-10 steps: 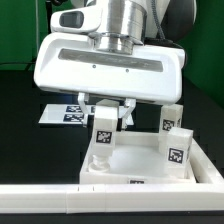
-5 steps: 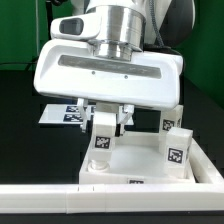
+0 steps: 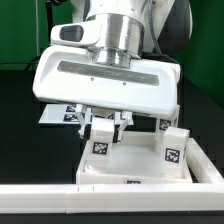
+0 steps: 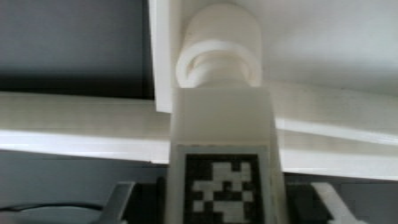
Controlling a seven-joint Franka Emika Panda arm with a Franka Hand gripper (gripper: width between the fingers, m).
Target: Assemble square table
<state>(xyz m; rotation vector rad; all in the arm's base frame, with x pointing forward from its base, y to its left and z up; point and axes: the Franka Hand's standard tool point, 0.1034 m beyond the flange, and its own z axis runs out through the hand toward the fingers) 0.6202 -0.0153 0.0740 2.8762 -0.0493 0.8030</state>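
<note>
While its two fingers (image 3: 88,122) stand partly closed on either side of a short white plastic block leg (image 3: 101,141) bearing a black-and-white tag, the claw (image 3: 102,124) of the pale robot arm (image 3: 118,32) grips that leg near its upper end. In the wrist view the leg (image 4: 221,120) runs straight away from the camera as a long white post, its tag nearest the lens and its rounded tip farthest off, so its long axis lines up with the claw's reach. Seen from the exterior view, the leg stands upright, tag facing the camera, its lower end down inside the white plastic square tray-like tabletop (image 3: 135,166) with raised rim, towards the corner on the exterior view's left; whether it is seated in a socket cannot be told. Two more tagged white legs (image 3: 172,145) rise at the tabletop's side on the exterior view's right. The tabletop lies on the black table (image 3: 30,150), just behind a long white border bar (image 3: 110,200). The arm comes down from above, its wrist tilted and its broad white hand housing (image 3: 105,80) aslant over the tabletop.
</note>
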